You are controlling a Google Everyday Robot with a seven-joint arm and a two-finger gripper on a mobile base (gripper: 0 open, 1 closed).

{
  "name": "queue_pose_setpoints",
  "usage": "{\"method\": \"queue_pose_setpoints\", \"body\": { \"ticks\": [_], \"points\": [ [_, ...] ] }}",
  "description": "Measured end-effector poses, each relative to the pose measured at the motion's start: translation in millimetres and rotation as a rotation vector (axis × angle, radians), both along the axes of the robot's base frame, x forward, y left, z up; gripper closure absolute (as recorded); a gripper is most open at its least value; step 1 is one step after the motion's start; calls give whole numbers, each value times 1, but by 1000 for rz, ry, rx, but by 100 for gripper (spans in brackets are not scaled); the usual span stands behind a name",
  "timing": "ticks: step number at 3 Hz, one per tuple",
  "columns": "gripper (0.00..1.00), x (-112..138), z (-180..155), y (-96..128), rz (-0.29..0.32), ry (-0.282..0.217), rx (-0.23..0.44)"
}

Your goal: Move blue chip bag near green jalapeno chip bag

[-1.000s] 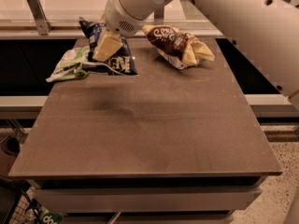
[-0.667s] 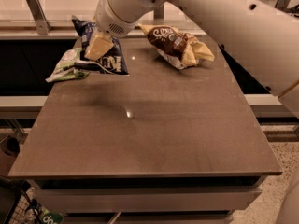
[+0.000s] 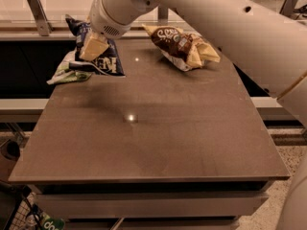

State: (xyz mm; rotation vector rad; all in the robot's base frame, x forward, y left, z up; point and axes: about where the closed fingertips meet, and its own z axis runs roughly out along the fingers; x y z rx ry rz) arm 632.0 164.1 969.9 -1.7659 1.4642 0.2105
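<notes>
At the far left of the table (image 3: pixel 158 133), the gripper (image 3: pixel 93 47) grips the blue chip bag (image 3: pixel 109 62). The bag's low edge lies over the green jalapeno chip bag (image 3: pixel 64 74). A brown-and-yellow bag (image 3: pixel 181 44) lies far right.

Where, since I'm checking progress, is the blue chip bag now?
In the camera view, the blue chip bag is at the table's far-left corner, beneath the gripper, with the green jalapeno chip bag right at its lower-left edge.
</notes>
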Motion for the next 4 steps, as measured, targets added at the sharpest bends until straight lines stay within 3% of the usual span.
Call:
{"method": "queue_pose_setpoints", "body": {
  "ticks": [1, 4],
  "points": [
    [82, -1, -1, 2, 3, 1, -1],
    [12, -3, -3, 6, 11, 4, -4]
  ]
}}
